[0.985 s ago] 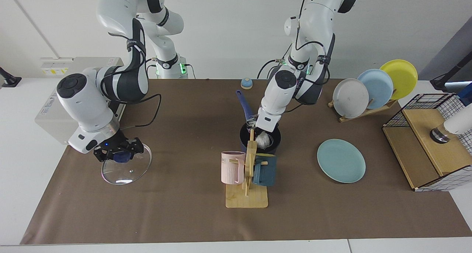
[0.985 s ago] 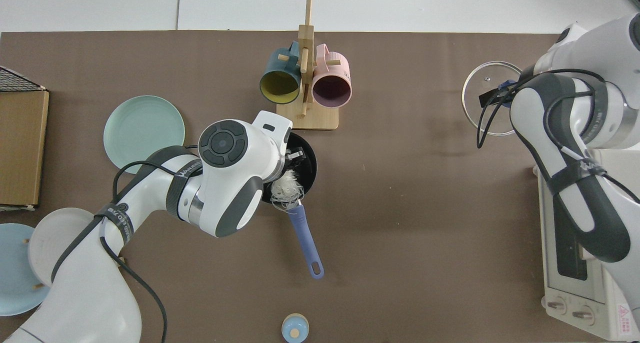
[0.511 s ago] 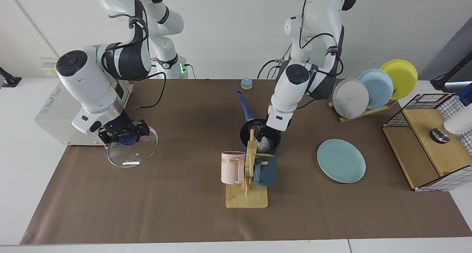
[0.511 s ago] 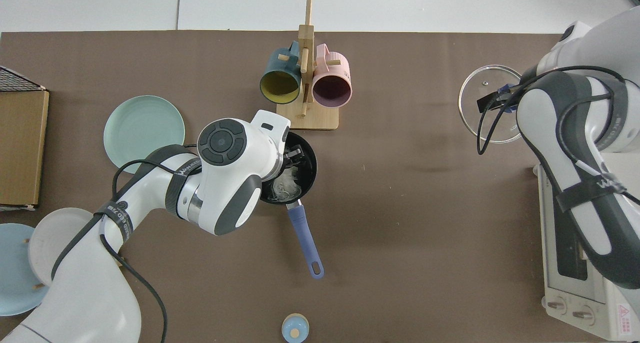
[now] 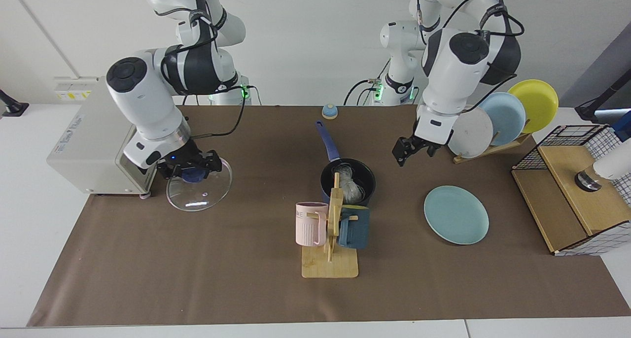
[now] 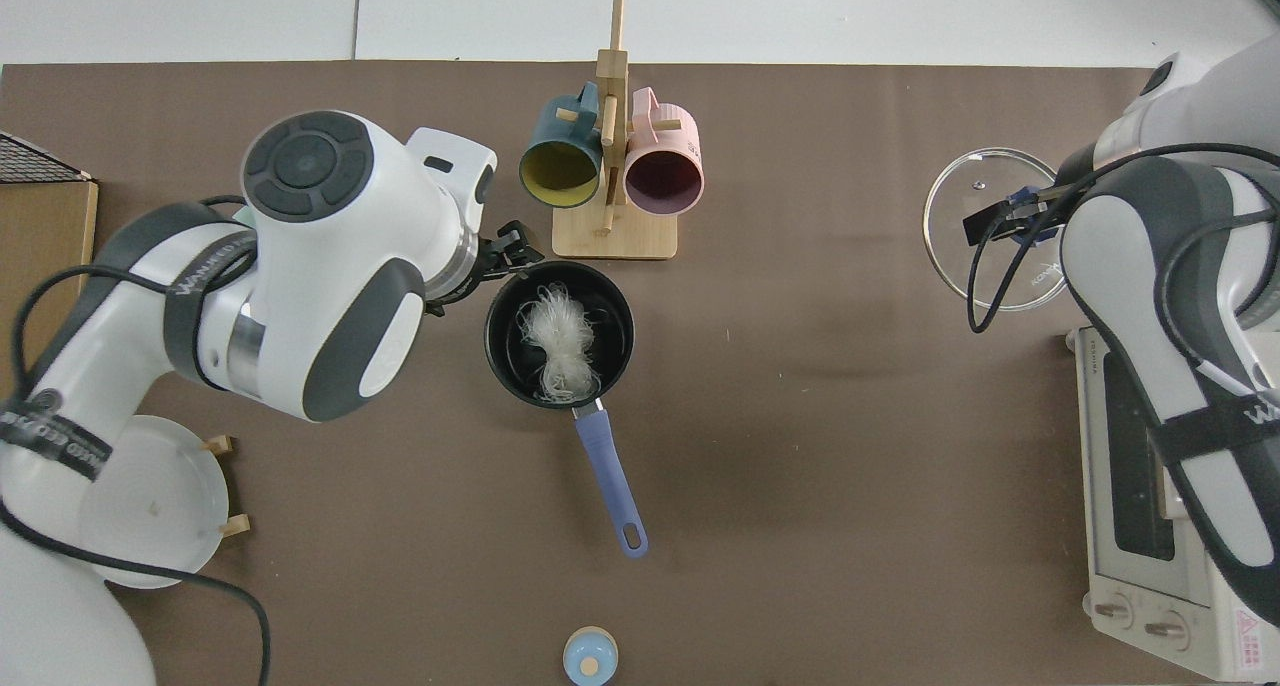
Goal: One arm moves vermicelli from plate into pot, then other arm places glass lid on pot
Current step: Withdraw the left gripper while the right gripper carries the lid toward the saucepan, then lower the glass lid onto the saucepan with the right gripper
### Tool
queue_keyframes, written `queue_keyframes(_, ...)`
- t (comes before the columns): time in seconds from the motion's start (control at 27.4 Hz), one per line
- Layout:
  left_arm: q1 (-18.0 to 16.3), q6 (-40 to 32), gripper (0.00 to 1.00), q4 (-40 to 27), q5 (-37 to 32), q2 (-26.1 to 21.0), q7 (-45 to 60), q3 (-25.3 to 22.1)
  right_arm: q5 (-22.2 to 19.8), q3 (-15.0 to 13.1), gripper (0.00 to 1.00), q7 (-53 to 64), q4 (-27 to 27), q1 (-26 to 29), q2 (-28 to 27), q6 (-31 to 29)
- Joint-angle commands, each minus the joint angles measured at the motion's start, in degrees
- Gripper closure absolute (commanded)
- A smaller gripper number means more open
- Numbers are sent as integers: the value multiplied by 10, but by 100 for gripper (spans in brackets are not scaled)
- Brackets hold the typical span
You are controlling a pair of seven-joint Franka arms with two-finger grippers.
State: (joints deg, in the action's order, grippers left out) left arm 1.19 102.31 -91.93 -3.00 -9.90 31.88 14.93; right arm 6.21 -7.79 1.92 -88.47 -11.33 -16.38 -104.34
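The vermicelli [image 5: 351, 189] [image 6: 556, 338] lies inside the pot [image 5: 367, 179] [image 6: 505, 361], whose blue handle [image 6: 608, 471] points away from the mug rack. My left gripper [image 5: 413, 151] [image 6: 512, 254] hangs open and empty above the table, between the pot and the plate rack. The teal plate [image 5: 456, 215] lies bare on the mat; in the top view the left arm hides it. My right gripper [image 5: 190, 170] [image 6: 1022, 218] is shut on the blue knob of the glass lid [image 5: 202, 196] [image 6: 975, 251], held off the table beside the toaster oven.
A wooden mug rack [image 5: 329, 266] with a pink mug [image 5: 309, 223] and a dark blue mug [image 5: 356, 227] stands just in front of the pot. A plate rack [image 5: 498, 118], a toaster oven [image 5: 81, 151], a wire-and-wood crate [image 5: 577, 190] and a small blue knob [image 5: 330, 111] ring the mat.
The left gripper let go of the vermicelli in the pot, rose and drew back toward the plate rack. The right gripper lifted the lid and carried it toward the pot.
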Motion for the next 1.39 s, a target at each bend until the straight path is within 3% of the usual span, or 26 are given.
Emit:
queue_keyframes(0.0,-30,-54,0,-10,30,50,-120,-31,-1,-1,100,-93,-16,-43,25,13)
queue_keyframes(0.18,-34,-76,0,-20,33,73,-180,-67,-3,9,100,-163,-15,-65,28,13)
queue_keyframes(0.33,-34,-75,0,-28,34,83,-218,-92,-9,37,100,-229,-15,-83,31,13)
queue_keyframes(0.44,-34,-76,0,-34,44,95,-246,-110,-26,37,100,-282,-12,-126,31,12)
queue_keyframes(0.8,-27,-55,0,-42,61,104,-245,-107,-41,38,100,-405,2,-210,24,12)
queue_keyframes(0.99,-29,-57,0,-42,62,106,-243,-107,-45,38,100,-463,24,-248,-8,12)
queue_keyframes(1.35,-30,-59,0,-40,61,108,-243,-106,-44,38,100,-567,118,-287,-99,1)
